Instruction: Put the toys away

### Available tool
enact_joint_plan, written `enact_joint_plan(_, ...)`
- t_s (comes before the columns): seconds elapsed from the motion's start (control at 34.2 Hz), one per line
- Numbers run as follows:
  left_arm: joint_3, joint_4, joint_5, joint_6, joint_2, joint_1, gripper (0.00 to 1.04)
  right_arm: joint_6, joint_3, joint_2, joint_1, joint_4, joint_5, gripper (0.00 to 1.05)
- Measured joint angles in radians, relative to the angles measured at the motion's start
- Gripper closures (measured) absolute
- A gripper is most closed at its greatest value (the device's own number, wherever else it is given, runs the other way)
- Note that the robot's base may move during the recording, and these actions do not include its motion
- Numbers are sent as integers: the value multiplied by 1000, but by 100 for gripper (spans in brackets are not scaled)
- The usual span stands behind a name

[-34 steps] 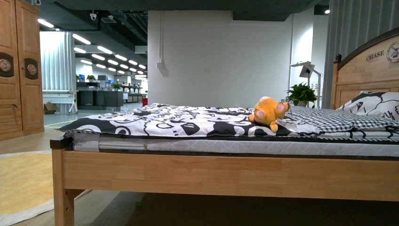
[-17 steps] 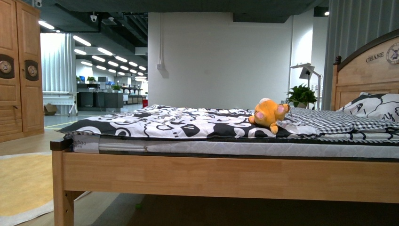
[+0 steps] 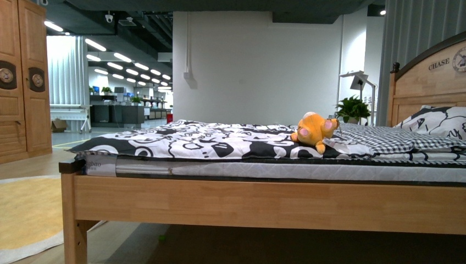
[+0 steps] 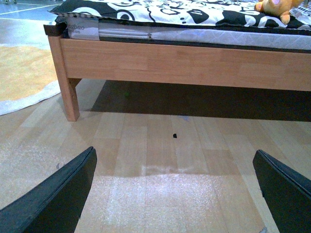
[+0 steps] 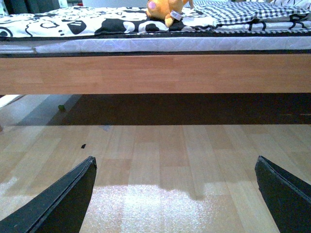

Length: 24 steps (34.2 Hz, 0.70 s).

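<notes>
Plush toy [image 3: 314, 131], orange-yellow, one item, on worktop [image 3: 264, 204], in neither hand
Lies on the black-and-white quilt [image 3: 209, 142] of the wood-framed bed serving as worktop, next to the checkered fold of the bedding; pink-lined ears showing. Left hand [image 4: 174, 154]: fingers spread wide, empty, low over the wooden floor [image 4: 160, 141]. Right hand [image 5: 175, 160]: likewise spread and empty, well apart from the toy

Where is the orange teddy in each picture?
Front view: plush toy on the quilt, right of middle, beside the checkered fold of the bedding.
Left wrist view: toy on the quilt, cut off at the picture's edge.
Right wrist view: toy on the quilt beside that fold.
Shared landmark: the wooden bed rail.
</notes>
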Motion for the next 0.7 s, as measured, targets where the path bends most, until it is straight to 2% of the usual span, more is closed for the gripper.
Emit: enact_joint_plan(0.7,0,0,0,0,2,0,6,0,0,2,0,0,-2,6)
